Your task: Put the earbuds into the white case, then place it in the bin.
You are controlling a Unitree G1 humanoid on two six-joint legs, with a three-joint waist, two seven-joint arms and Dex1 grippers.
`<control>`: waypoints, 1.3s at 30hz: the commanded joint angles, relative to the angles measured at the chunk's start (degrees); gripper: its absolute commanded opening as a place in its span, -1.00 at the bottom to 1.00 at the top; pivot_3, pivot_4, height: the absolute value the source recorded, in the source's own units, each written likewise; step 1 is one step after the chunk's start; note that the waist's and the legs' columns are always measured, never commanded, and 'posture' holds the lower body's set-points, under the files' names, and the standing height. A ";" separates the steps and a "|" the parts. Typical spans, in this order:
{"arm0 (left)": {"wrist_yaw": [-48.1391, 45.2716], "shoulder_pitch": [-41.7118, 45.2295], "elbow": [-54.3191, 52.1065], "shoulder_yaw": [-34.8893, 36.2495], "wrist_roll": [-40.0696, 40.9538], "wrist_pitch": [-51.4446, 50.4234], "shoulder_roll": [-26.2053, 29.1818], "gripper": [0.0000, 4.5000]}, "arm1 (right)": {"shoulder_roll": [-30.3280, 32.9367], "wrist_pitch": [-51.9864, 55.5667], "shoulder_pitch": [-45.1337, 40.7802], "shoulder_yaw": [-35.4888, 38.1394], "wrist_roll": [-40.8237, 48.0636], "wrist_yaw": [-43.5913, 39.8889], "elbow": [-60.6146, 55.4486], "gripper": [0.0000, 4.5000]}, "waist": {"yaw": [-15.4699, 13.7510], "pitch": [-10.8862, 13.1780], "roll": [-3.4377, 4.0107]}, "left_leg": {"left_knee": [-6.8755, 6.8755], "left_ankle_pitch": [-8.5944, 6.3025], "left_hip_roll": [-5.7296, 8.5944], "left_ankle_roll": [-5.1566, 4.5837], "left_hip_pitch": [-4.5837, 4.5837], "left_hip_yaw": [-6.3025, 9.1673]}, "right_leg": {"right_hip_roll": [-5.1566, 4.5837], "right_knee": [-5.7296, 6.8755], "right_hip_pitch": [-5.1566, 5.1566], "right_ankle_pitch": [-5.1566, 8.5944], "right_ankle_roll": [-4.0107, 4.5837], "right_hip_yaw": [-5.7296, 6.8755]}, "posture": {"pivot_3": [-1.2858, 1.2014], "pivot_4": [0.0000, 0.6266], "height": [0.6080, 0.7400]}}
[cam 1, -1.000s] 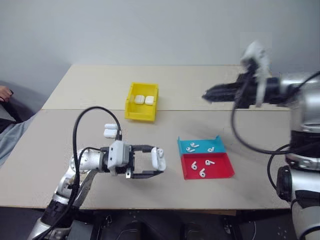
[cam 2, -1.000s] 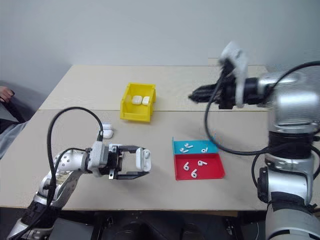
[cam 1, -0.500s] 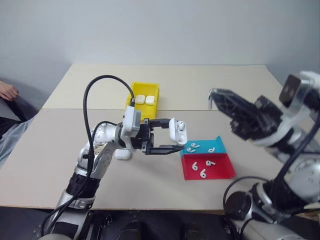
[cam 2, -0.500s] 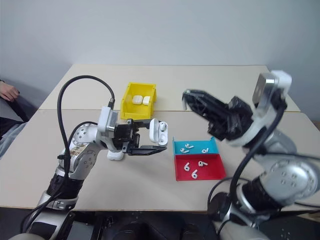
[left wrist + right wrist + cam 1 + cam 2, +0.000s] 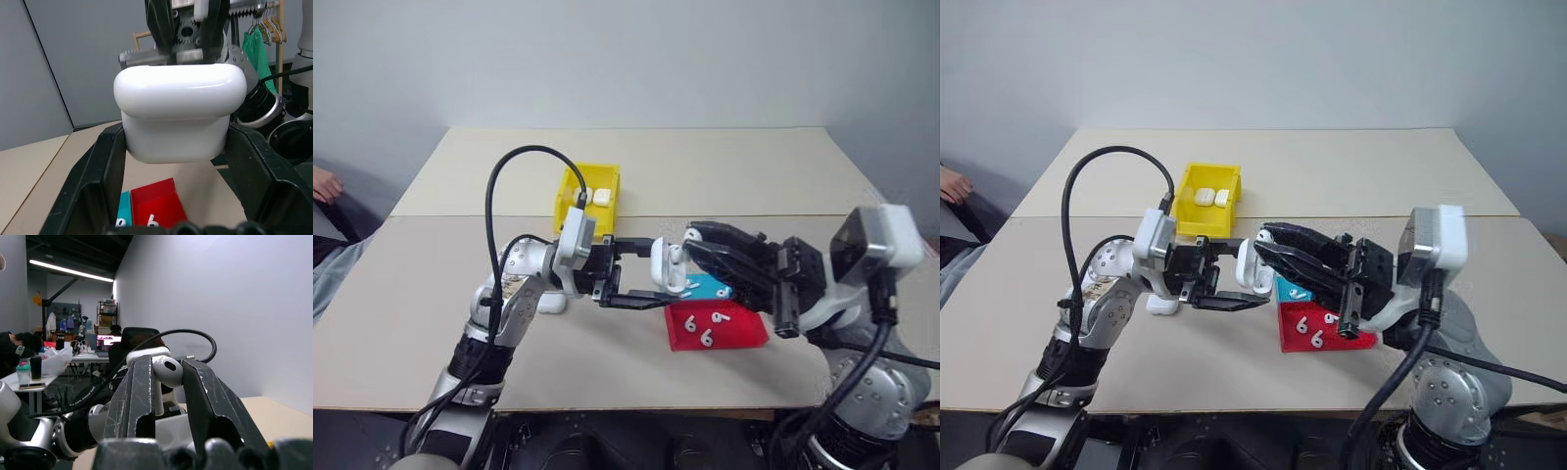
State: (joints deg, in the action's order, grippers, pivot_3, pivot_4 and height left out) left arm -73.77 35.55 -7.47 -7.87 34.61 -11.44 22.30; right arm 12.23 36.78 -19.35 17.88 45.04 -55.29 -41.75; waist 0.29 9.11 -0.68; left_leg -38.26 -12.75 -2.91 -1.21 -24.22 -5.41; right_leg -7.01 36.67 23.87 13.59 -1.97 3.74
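Note:
My left gripper is shut on the white case, holding it in the air just left of the trays; the case sits between the two black fingers. My right gripper reaches in from the right, its tips at the top of the case. It is shut on one white earbud, pinched between its fingers right above the case. The yellow bin stands further back with two white cases inside.
A teal tray and a red tray with loose earbuds lie under my right arm. Another white case rests on the table beneath my left arm. A person's hand shows at the far left edge.
My left gripper has risen and moved right with the case. My right arm has swung in from the far right and come up to the case.

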 commanded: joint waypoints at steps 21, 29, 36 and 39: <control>1.42 -1.12 -2.92 1.43 1.42 0.10 0.13 0.22 | 7.86 -20.50 5.72 -9.98 -2.32 -0.08 5.33 -0.62 | -0.45 0.00 -0.01 | -0.01 0.00 0.00 0.00 0.02 -0.02 | 0.00 -0.03 -0.03 0.00 0.00 0.01 | 0.03 -0.52 1.00; 1.75 -1.24 -2.82 1.38 1.28 0.20 0.06 0.22 | 9.22 -22.76 6.44 -11.81 -3.40 0.61 6.02 -0.62 | -0.55 0.00 -0.01 | -0.01 0.00 0.00 0.00 0.03 -0.02 | 0.00 -0.03 -0.04 0.00 0.00 0.01 | 0.03 -0.52 1.00; 2.02 -1.20 -2.74 1.25 1.17 0.28 -0.08 0.22 | 10.78 -25.45 7.53 -13.30 -4.86 -0.22 6.43 -0.62 | -0.77 0.01 -0.01 | -0.02 0.00 0.00 -0.01 0.03 -0.03 | 0.00 -0.04 -0.05 0.00 0.00 0.01 | 0.03 -0.52 1.00; 1.99 -1.22 -2.32 1.18 0.84 0.37 -0.09 0.22 | 10.69 -27.60 8.01 -13.93 -7.33 0.98 6.33 -0.62 | -0.78 0.01 -0.01 | -0.02 0.00 0.00 -0.01 0.03 -0.05 | 0.00 -0.04 -0.05 0.00 0.00 0.02 | 0.03 -0.52 1.00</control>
State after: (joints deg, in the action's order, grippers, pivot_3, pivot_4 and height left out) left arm -72.11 33.86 -8.42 -7.62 34.83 -11.67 22.48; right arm 22.90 11.37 -11.91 4.60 39.13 -54.83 -34.39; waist -0.49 9.11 -0.69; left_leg -38.28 -12.75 -2.91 -1.22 -24.19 -5.47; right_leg -7.00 36.63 23.82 13.59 -1.97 3.75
